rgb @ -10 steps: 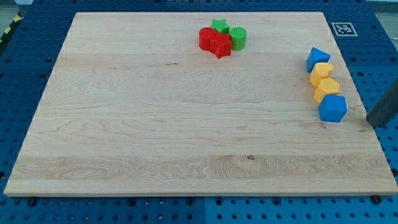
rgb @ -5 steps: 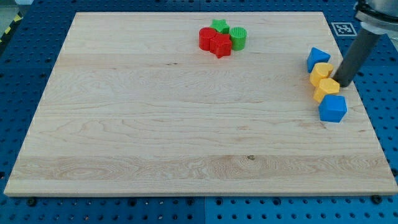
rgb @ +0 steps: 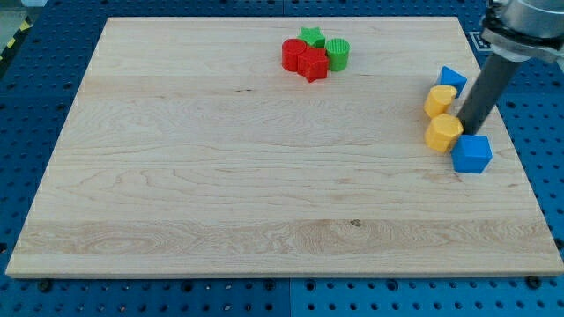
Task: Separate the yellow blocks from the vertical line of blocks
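Note:
Two yellow blocks sit near the view's right edge of the wooden board: the upper yellow block (rgb: 439, 99) and the lower yellow hexagonal block (rgb: 442, 133). A blue block (rgb: 454, 79) lies just above them and a blue cube (rgb: 472, 153) just below, right of the lower yellow one. My tip (rgb: 464, 130) stands right against the right side of the two yellow blocks, between the two blue blocks. The yellow blocks sit a little left of the blue ones.
A cluster stands at the board's top centre: a red cylinder (rgb: 293, 55), a red star (rgb: 312, 64), a green star (rgb: 310, 36) and a green cylinder (rgb: 337, 53). A fiducial tag (rgb: 480, 40) lies off the board's top right corner.
My tip came in from the right edge and moved left into the line. Both yellow blocks have slid left, out of line with the blue blocks.

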Robot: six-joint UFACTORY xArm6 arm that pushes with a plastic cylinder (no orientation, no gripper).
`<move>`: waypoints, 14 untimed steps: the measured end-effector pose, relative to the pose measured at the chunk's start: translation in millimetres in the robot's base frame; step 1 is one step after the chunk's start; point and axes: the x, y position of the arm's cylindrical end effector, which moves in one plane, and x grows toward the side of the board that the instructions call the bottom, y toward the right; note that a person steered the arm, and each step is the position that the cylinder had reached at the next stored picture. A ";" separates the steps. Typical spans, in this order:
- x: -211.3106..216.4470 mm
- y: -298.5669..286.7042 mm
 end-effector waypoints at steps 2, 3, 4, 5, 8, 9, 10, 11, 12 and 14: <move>17.6 -43.9; 9.1 -32.2; -2.1 -15.3; 0.3 13.2; -47.6 18.9; -47.6 -23.4; -47.6 -39.9; -71.8 -40.2; -95.8 -46.6; -52.7 -52.6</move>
